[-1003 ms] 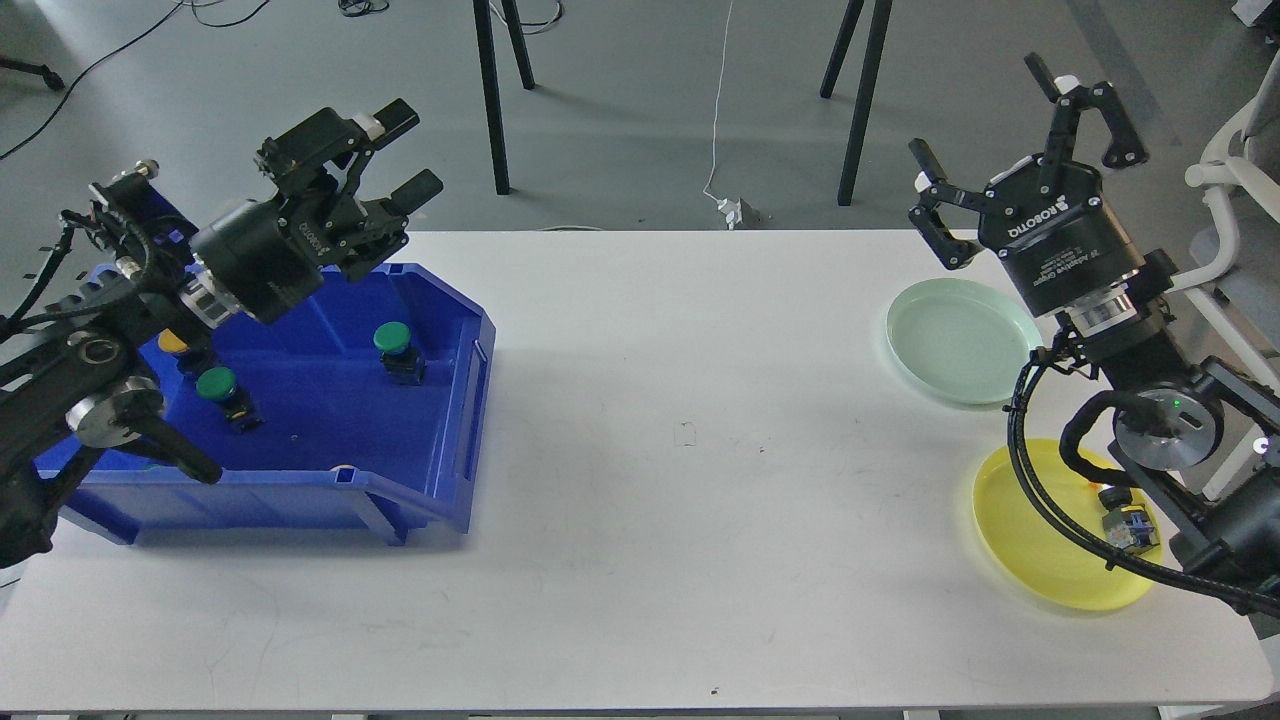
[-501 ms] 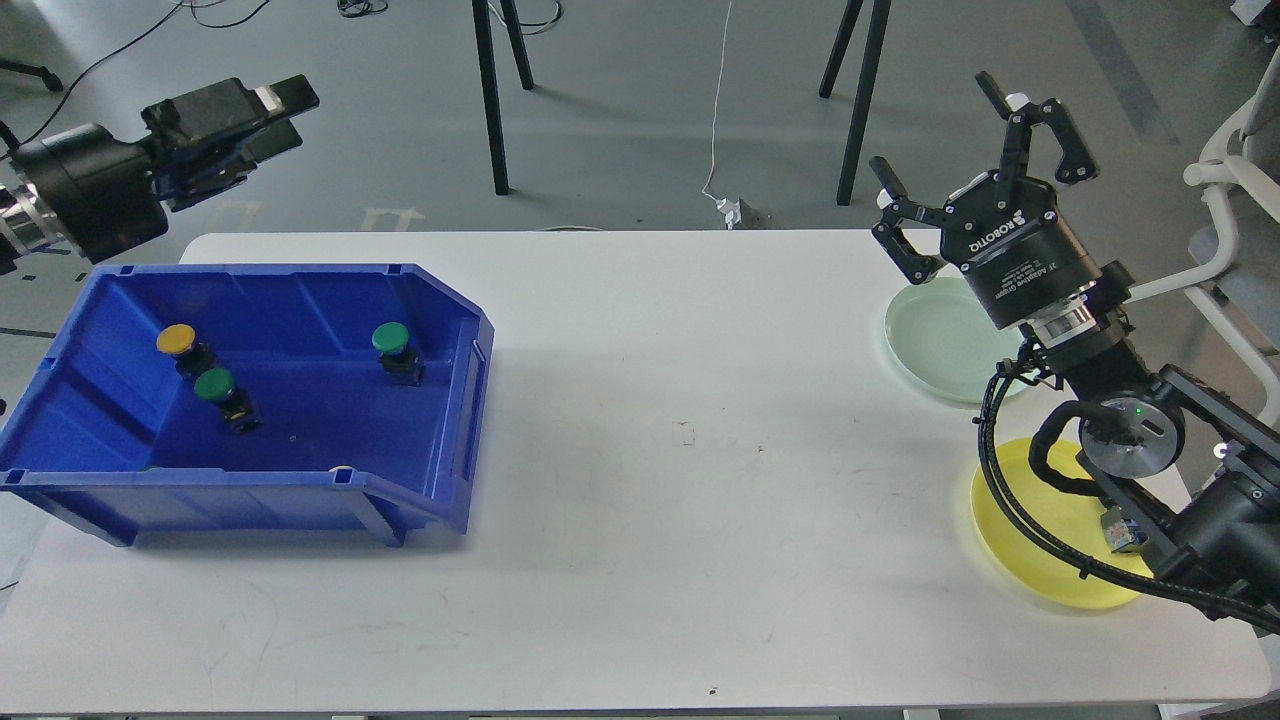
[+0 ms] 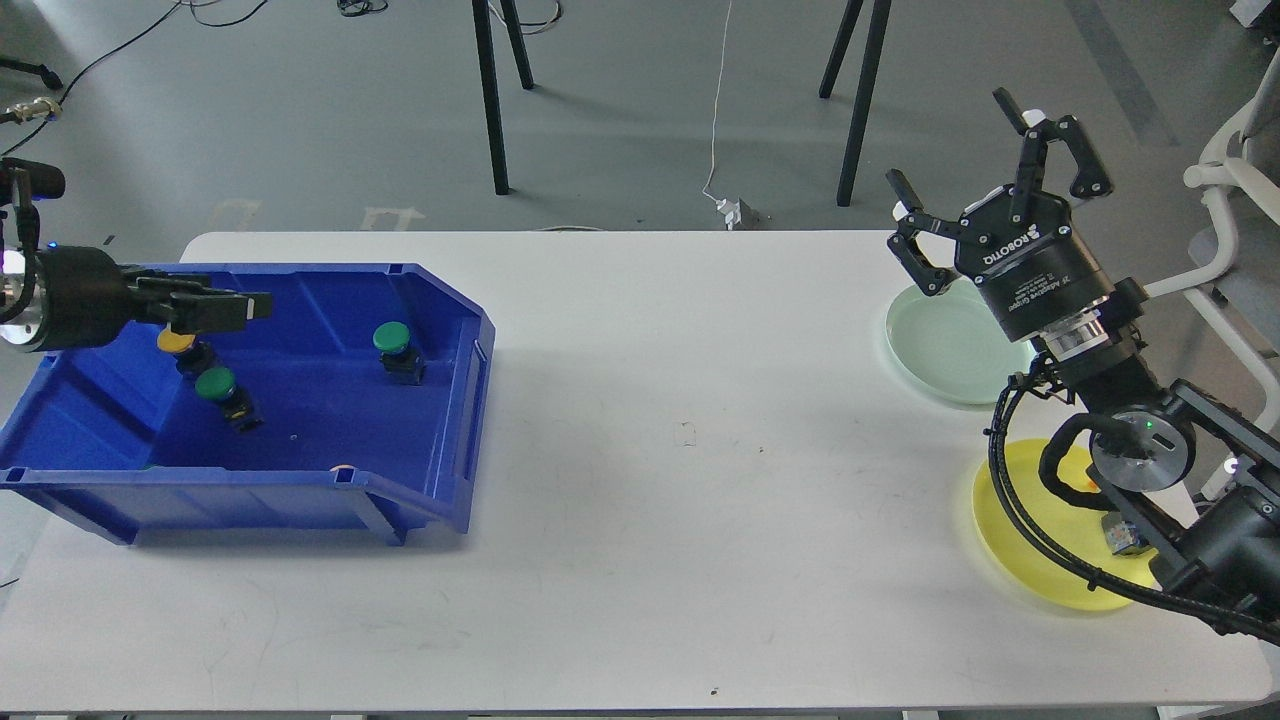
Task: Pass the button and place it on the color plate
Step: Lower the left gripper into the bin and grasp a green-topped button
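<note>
A blue bin (image 3: 472, 380) at the left holds a yellow button (image 3: 177, 341) and two green buttons (image 3: 215, 383) (image 3: 391, 337). My left gripper (image 3: 255, 304) reaches in from the left, tilted steeply down over the bin's back left, just above the yellow button. It is seen edge-on, so its fingers cannot be told apart. My right gripper (image 3: 975, 170) is open and empty, raised above the pale green plate (image 3: 945, 350). The yellow plate (image 3: 1030, 560) lies nearer me at the right. A button (image 3: 1125, 535) lies on it, partly hidden by my right arm.
The white table (image 3: 700, 450) stretches between the bin and the plates. Black stand legs (image 3: 495, 100) and a white cable stand on the floor behind the table. A white chair (image 3: 1230, 200) is at the far right.
My left gripper dropped from high behind the bin to low over its back left, now pointing right. My right gripper moved slightly down and stayed open.
</note>
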You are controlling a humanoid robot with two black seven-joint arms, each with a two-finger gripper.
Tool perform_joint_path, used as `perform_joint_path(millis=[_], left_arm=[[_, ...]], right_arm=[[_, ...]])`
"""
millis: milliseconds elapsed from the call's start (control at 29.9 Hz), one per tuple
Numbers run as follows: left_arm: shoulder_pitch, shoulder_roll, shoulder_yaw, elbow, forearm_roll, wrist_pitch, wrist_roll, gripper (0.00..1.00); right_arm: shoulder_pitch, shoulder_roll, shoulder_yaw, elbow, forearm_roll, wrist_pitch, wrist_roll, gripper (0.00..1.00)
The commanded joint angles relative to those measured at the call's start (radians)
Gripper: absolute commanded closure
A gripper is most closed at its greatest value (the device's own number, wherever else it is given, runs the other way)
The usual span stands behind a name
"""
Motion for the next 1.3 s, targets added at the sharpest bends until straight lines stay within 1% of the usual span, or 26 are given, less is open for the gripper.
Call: perform_joint_path(millis=[0, 134, 301, 1003, 1136, 1270], left_arm=[[0.047, 0.015, 0.000, 0.016, 0.018, 0.008, 0.000, 0.16], [0.085, 0.004, 0.002, 0.080, 0.018, 0.039, 0.000, 0.16], [0.122, -0.059, 0.002, 0.154, 0.018, 0.068, 0.000, 0.16], [0.125, -0.136, 0.003, 0.168, 0.008, 0.070, 0.000, 0.17], [0.145, -0.142, 0.003, 0.210, 0.010, 0.071, 0.000, 0.17], [0.159, -0.174, 0.003, 0.253, 0.011, 0.074, 0.000, 0.17]], right_arm=[[-0.004, 0.000, 0.000, 0.000, 0.000, 0.000, 0.000, 0.03], [-0.004, 0.000, 0.000, 0.000, 0.000, 0.000, 0.000, 0.03], [-0.004, -0.001, 0.000, 0.000, 0.000, 0.000, 0.000, 0.03], [-0.025, -0.020, 0.005, 0.005, 0.000, 0.000, 0.000, 0.03], [-0.024, -0.020, 0.003, 0.006, 0.000, 0.000, 0.000, 0.03], [-0.025, -0.020, 0.003, 0.008, 0.000, 0.000, 0.000, 0.03]])
